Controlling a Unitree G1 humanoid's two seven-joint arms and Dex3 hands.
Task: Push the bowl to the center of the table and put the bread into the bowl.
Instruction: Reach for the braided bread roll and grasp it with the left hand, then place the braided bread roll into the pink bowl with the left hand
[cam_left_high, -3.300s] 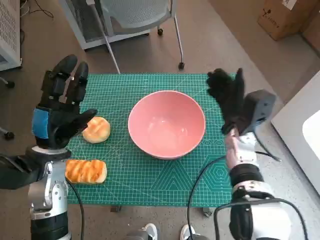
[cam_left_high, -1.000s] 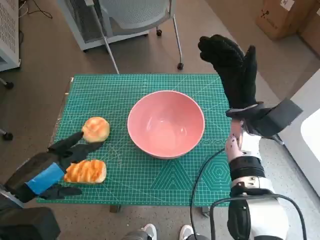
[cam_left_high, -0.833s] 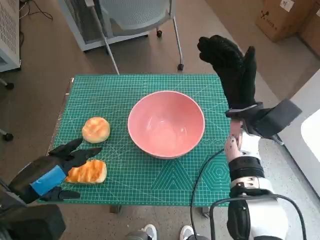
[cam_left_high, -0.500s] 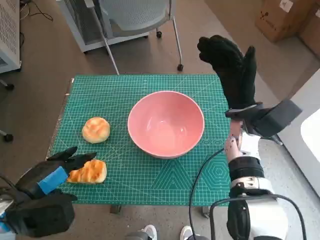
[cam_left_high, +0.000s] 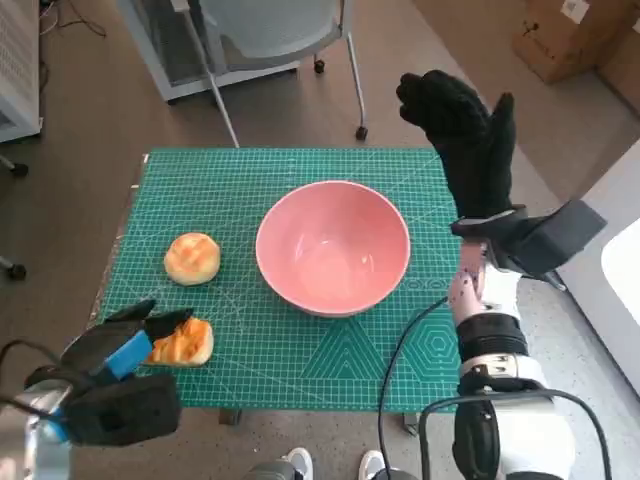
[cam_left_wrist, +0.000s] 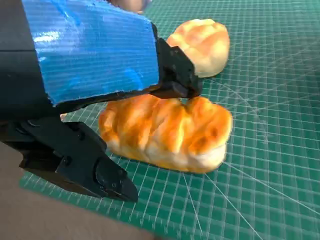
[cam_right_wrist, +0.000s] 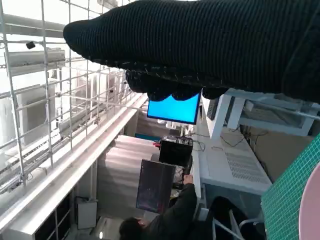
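- I see the wide pink bowl (cam_left_high: 333, 248) sitting empty near the middle of the table's green cutting mat (cam_left_high: 290, 170).
- My left hand (cam_left_high: 122, 345), black with blue tape, is low at the mat's near left corner, its fingers (cam_left_wrist: 176, 75) spread over the long golden-brown glazed bread loaf (cam_left_wrist: 167, 131). One finger rests on the loaf's top and another lies on the mat beside it; the hand grips nothing.
- A round pale bun (cam_left_high: 192, 258) lies just beyond the loaf, left of the bowl and apart from it.
- My gloved right hand (cam_left_high: 466, 140) is raised over the table's far right corner, fingers extended and empty.
- The right wrist view shows a person (cam_right_wrist: 165, 212) seated at monitors.
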